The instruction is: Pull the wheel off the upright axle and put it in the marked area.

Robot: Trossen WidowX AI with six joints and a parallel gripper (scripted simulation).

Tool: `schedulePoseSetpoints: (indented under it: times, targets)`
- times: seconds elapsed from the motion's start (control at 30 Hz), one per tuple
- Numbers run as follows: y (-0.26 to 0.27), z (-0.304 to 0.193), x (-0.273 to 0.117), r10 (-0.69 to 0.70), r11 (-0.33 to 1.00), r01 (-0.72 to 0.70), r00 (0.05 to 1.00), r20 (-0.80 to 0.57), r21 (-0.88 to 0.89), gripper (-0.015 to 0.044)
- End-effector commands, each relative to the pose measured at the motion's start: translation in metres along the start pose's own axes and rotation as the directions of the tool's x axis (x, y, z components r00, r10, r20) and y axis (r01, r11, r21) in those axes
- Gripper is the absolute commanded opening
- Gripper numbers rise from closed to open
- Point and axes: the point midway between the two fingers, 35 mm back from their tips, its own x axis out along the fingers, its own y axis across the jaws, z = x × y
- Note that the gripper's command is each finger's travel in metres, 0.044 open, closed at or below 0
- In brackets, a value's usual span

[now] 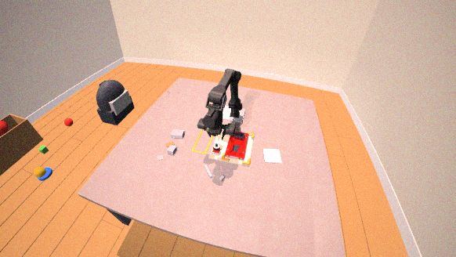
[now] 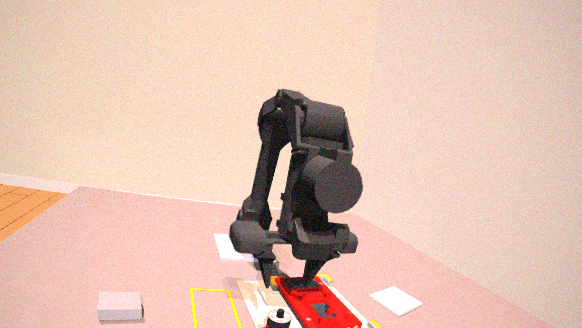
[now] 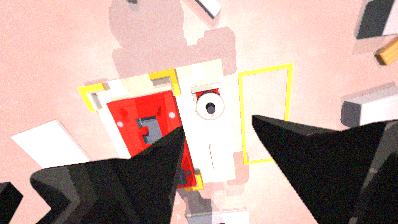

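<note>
Pink tabletop (image 1: 274, 188) below, the jaws (apart, empty) hang short of the wheel (image 3: 210, 107), seemingly still on its axle; next, descend around it.

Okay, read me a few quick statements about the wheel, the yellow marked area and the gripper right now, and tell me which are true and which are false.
1. The wheel sits on its upright axle. True.
2. The wheel lies inside the yellow marked area. False: it is beside that outline, on the pale board.
3. The gripper holds the wheel. False: its fingers are apart and nothing is between them.
4. The red plate lies on the other side of the wheel from the marked area. True.
5. The gripper points up at the ceiling. False: it points down at the table.
</note>
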Motion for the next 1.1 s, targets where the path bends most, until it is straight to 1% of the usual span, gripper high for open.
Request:
schedulePoseSetpoints:
  times: [0.0,0.1,0.37,0.5,0.63,0.9,1.07]
  targets:
    - [0.002,-0.001,0.004,0.004,1.0,-0.004,1.0,-0.006,0.003,0.03]
    - [0.002,0.0,0.016,0.004,1.0,-0.004,1.0,-0.006,0.003,0.03]
    - [0.002,-0.002,0.067,0.003,1.0,-0.003,1.0,-0.006,0.003,0.03]
    - [0.002,-0.003,0.075,0.003,1.0,-0.003,1.0,-0.006,0.003,0.03]
    - [0.002,-0.004,0.072,0.002,1.0,-0.002,1.0,-0.017,0.0,0.0195]
    - [0.002,-0.004,0.072,0.002,1.0,-0.002,1.0,-0.017,0.0,0.0142]
    - [0.002,-0.004,0.071,0.002,1.0,-0.002,1.0,-0.017,0.0,0.001]
